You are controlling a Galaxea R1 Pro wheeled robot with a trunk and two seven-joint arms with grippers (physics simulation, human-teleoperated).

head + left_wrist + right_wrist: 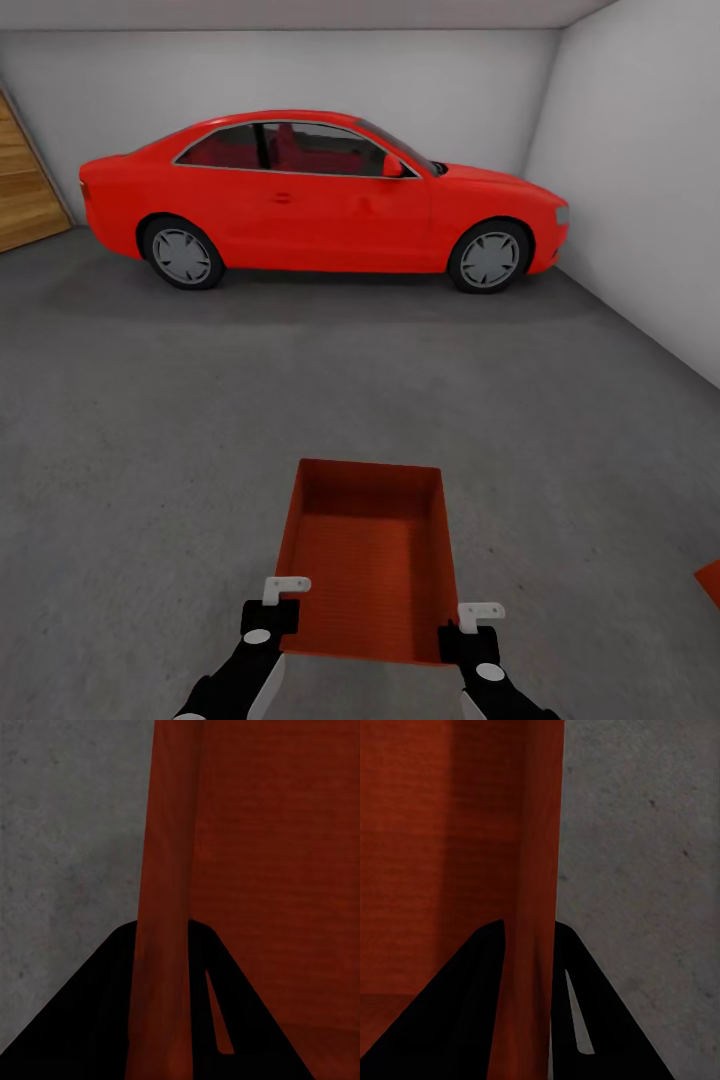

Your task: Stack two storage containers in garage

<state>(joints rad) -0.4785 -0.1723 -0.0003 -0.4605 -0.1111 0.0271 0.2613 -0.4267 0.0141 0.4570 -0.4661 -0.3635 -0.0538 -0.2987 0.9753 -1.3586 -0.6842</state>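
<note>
Above the grey garage floor (150, 420), an orange-red bin (368, 560) hangs between both arms. Left gripper (272, 612) clamps its near left wall, right gripper (470, 625) its near right wall. Beyond stands a red car (320, 200); another bin's corner (710, 582) shows at right.

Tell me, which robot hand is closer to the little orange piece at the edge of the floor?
Right. The right gripper grips the held container on the side toward that orange piece; the left gripper grips the container's far side, farther away.
</note>
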